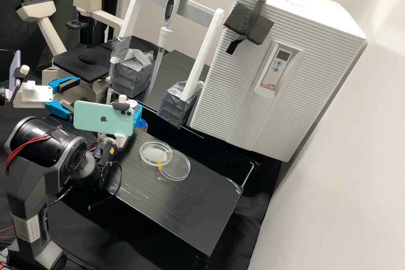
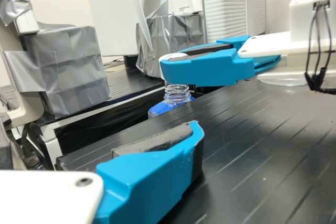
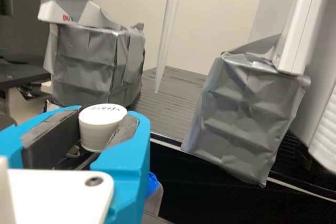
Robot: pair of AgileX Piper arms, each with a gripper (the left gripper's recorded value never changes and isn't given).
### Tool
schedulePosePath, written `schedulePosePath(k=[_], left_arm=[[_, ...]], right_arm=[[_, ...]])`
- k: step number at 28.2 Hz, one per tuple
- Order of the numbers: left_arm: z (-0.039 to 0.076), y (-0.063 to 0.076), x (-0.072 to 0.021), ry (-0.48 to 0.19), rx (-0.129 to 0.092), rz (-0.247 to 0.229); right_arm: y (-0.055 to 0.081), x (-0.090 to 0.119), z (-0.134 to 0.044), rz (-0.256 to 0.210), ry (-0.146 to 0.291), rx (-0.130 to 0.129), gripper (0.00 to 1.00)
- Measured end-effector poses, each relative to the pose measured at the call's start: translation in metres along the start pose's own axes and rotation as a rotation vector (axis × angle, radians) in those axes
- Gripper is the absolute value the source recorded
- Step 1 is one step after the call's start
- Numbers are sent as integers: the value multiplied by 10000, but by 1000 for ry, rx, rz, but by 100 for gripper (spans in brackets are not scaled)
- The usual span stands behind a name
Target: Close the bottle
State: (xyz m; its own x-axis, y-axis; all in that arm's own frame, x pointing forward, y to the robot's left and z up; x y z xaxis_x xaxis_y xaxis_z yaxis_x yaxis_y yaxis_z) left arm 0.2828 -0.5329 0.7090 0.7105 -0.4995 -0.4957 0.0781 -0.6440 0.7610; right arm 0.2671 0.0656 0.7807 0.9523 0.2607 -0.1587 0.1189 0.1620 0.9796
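Holding tight, the right gripper (image 3: 97, 129) is squeezing a small round white cap (image 3: 102, 121) between its two blue fingers. It is hanging right over a little clear plastic bottle with a blue body (image 2: 176, 97). The bottle is standing up straight by the far edge of the black ribbed tabletop (image 1: 181, 206). Its screw neck is showing bare and open. In the left wrist view the right gripper is looking very close to the top of the neck. I cannot tell if the cap is touching it.

The left gripper (image 1: 72, 96) is hanging off to one side of the bottle, near it but not touching it. Its two blue fingers are standing wide apart and are holding nothing. One of these fingers (image 2: 152, 174) is sitting low over the tabletop.

Two clear round dishes (image 1: 164, 159) are lying flat on the tabletop, near the bottle but not touching it. One is overlapping the other a little, and a small yellow mark is showing where they are meeting.

Behind the bottle, a tall white frame stand (image 1: 202, 57) is holding a long white pipette (image 1: 162, 46) that is pointing down. Each foot of the stand is sitting in a block wrapped in grey tape (image 1: 130, 71). A big white ribbed box machine (image 1: 274, 71) is standing beside the stand. A beige microscope (image 1: 63, 21) is standing behind the left gripper.
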Motion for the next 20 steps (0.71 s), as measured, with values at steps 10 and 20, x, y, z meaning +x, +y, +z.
schedulePosePath(k=[10,20], left_arm=[[4,-17,-14,2,-4,-6],[4,-17,-14,2,-4,-6]], right_arm=[[-8,35,19,0,-7,-12,0],[-52,47,55,-16,-19,-9,0]])
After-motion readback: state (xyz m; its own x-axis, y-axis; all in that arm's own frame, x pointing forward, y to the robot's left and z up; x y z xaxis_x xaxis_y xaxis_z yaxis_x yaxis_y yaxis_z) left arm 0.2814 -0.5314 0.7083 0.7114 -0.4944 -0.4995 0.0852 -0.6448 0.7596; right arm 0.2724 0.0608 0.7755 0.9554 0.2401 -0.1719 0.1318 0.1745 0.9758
